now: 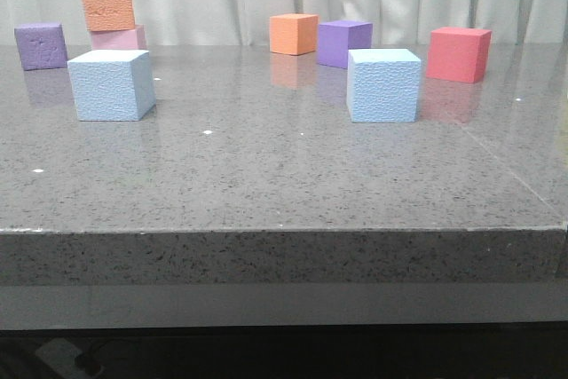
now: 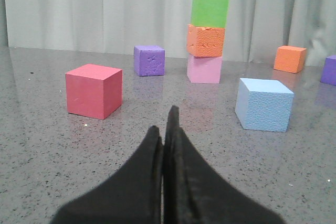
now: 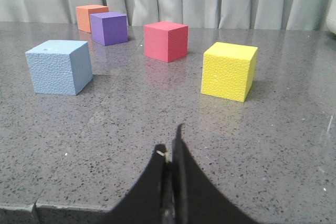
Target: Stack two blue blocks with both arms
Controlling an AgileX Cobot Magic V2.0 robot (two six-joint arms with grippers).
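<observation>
You have a grey speckled table (image 1: pixel 266 184) with two blue blocks on it, well apart and not yet stacked. The left blue block (image 2: pixel 264 104) sits ahead of the left gripper (image 2: pixel 167 129) and off to one side of its fingers; the right blue block (image 3: pixel 59 66) lies ahead of the right gripper (image 3: pixel 172 148), likewise off to the side. Both grippers hang pressed closed on nothing, so you must spread them before reaching.

These pebbled foam cubes look light and slightly soft, with a grippy texture; I judge they will squash if squeezed hard. Take each across two opposite flat faces, near mid-height.

Counting across the views: two blue, two purple (image 1: pixel 40 46), two orange (image 1: pixel 293 34), and two red (image 3: pixel 166 41), one yellow (image 3: pixel 229 71), one pink (image 2: pixel 204 69), one green (image 2: pixel 210 11). Orange, pink and green form a three-high tower (image 2: pixel 206 40).
</observation>
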